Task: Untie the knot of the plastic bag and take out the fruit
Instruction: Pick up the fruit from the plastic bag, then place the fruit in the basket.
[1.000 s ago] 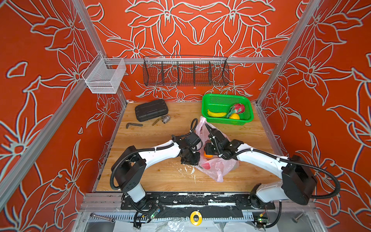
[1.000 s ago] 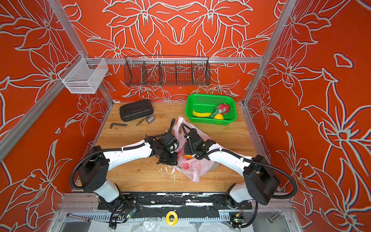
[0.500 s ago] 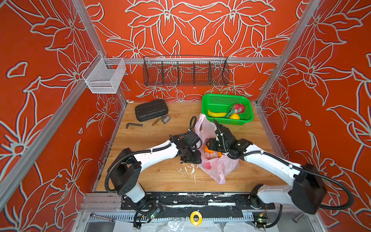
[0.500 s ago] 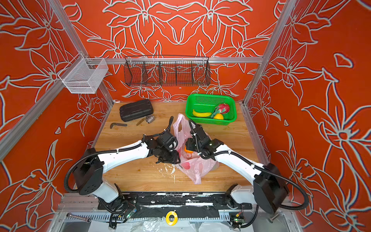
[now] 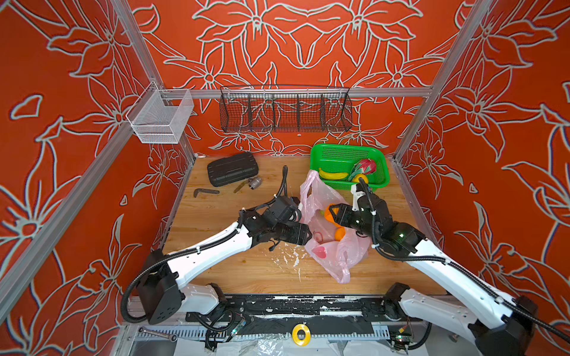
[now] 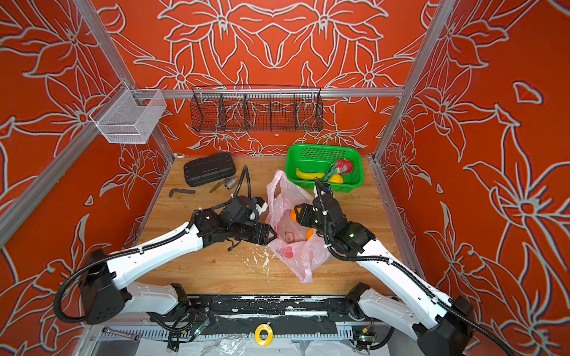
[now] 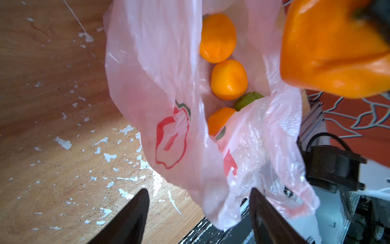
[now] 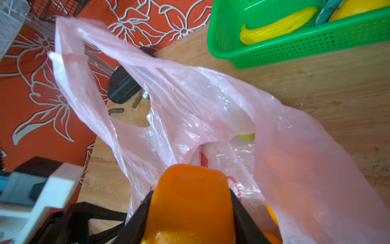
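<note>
The right gripper [image 8: 190, 193] clamped an orange [image 8: 191, 215] just above the open pink bag [image 7: 160, 74]; the left gripper [image 7: 198, 190] stood wide, bag edge loose between its fingers; more oranges [image 7: 229, 79] lay inside

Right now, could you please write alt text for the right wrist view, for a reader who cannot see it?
The right gripper holds an orange fruit between its black jaws, above the open pink plastic bag on the wooden table. Beyond the bag, a green basket holds a yellow banana.
</note>
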You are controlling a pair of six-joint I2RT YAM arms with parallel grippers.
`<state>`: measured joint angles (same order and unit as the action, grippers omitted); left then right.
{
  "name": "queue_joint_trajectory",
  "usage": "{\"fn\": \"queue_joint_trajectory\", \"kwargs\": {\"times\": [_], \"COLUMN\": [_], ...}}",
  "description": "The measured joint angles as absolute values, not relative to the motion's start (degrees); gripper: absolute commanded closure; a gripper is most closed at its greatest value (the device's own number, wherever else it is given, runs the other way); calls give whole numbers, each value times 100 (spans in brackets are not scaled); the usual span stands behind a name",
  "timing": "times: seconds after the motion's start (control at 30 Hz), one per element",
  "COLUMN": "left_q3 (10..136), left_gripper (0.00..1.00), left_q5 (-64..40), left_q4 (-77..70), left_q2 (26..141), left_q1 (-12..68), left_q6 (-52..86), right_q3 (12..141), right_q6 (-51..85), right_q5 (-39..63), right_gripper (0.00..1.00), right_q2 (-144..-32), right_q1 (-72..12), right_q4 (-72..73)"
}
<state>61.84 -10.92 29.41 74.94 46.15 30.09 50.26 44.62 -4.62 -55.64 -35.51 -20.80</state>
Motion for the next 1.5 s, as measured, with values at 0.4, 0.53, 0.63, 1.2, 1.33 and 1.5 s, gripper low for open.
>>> {"fn": "queue_joint_trajectory", "kwargs": {"times": [0.4,0.53,0.63,1.2,1.33,1.5], "left_q3": [6816,7067,7244,7500,7502,7516], "left_gripper": [1,1,1,1,1,1], "left_q5": [-366,-438,-515,-563,-502,-366], "left_q4": [2764,2683,2646,2781,2823,2930], "left_q2": [7122,7312,7470,7638,7636,7625], "left_q1": [4615,4615,4615,4615,4615,4615], "left_q6": [2416,2185,2045,1887,1887,1890], "right_q3": [5601,5977,6292,8128,8576,9411], "right_q6": [4460,4416,4377,4274,4346,4434], "right_q5": [-655,-604,-486,408,589,779], "right_gripper": [50,50,50,52,52,52], "right_q2": [-5898,-6372,-6840,-10180,-10906,-11885], "right_q1": [-2359,-1979,-1688,-674,-626,-576], "right_q4": [-1608,-1354,-1162,-493,-397,-368]}}
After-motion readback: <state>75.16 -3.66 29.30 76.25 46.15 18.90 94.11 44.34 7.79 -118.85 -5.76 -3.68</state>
